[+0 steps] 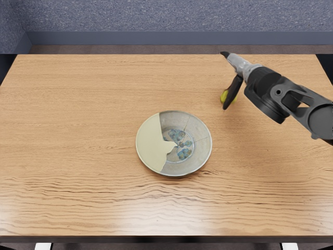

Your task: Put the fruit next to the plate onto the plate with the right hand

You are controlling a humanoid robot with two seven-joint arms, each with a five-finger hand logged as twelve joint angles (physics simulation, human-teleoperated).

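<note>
Reaching from the right edge, the right hand [237, 74] spreads over the fruit [224, 97].

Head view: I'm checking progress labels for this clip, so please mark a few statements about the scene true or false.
1. The fruit lies on the plate. False: it is on the table, beyond the plate and to its right.
2. The right hand is at the fruit and partly hides it. True.
3. No fruit is on the plate. True.
4. The left arm reaches across the table. False: only the right arm shows, coming in from the right edge.
5. The plate sits in the table's far left corner. False: it is near the table's middle.
</note>
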